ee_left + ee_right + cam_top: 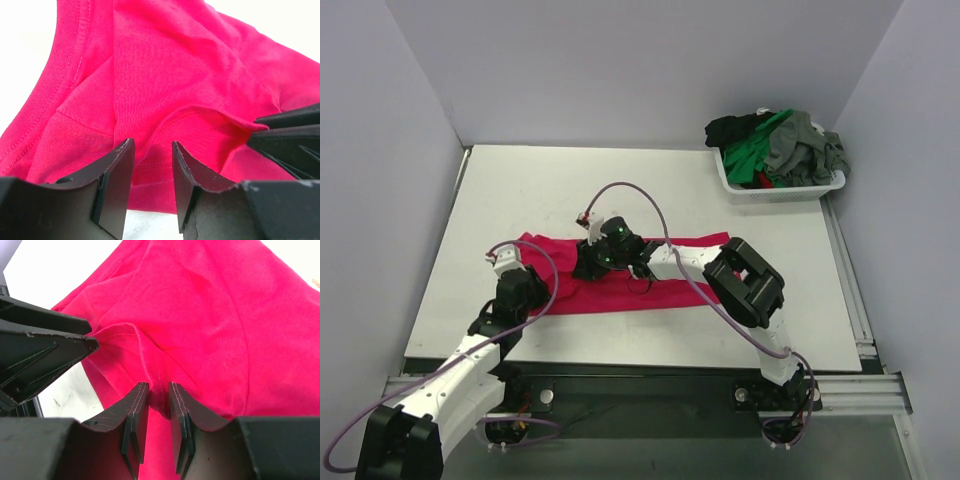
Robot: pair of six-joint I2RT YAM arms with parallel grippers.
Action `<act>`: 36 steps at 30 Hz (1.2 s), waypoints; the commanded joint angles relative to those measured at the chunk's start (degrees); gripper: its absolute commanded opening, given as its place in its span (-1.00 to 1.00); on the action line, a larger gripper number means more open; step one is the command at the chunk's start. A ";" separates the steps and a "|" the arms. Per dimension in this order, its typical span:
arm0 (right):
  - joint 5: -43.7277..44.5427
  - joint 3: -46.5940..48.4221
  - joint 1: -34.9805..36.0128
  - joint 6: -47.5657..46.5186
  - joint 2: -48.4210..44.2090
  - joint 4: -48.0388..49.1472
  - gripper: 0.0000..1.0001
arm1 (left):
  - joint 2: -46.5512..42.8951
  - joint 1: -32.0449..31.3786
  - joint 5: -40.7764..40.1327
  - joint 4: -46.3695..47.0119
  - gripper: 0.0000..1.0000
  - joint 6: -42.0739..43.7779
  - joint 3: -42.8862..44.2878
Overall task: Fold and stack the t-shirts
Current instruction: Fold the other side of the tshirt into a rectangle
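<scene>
A crimson-red t-shirt (610,297) lies as a long folded strip across the middle of the table. My left gripper (527,290) is at its left end, jaws partly open with the shirt's hem (175,65) between the fingertips (153,147). My right gripper (592,262) is a little to the right, shut on a pinched fold of the red cloth (210,315) at its fingertips (159,387). Each gripper shows in the other's wrist view, close together: the right one (287,135) and the left one (40,345). Green (750,150), grey (802,145) and black (730,128) shirts lie heaped in the basket.
A white plastic basket (780,191) stands at the far right corner of the white table (540,190). Grey walls close in the back and both sides. Purple cables loop over both arms.
</scene>
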 commanded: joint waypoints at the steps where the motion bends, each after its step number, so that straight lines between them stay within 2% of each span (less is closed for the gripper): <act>1: -1.14 -1.37 -0.23 0.20 -4.25 2.66 -0.52 | -1.31 -0.24 -0.28 -0.18 -0.07 -0.44 2.09; 11: -0.61 -5.15 -0.40 0.29 -6.80 2.75 -0.44 | -5.26 -0.15 3.24 0.70 0.00 -0.61 1.82; 17: -0.87 -7.96 -0.40 -0.15 -9.17 2.66 -0.43 | -2.37 0.55 3.41 0.52 0.13 -0.35 3.93; 22: -0.88 -11.38 -0.75 -0.59 -11.98 2.22 -0.25 | 0.27 4.32 4.90 1.58 0.20 0.18 7.35; 26: -0.26 -14.90 -2.24 0.37 -15.76 2.13 -0.19 | 4.30 9.95 7.27 2.10 0.27 0.71 10.16; 30: -0.96 -19.21 -7.24 3.36 -21.12 2.22 -0.14 | 11.25 14.08 9.21 6.23 0.29 1.14 14.47; 36: -1.14 -25.80 -20.42 6.00 -29.03 -0.84 0.10 | 25.83 15.93 8.68 7.99 0.29 3.34 23.52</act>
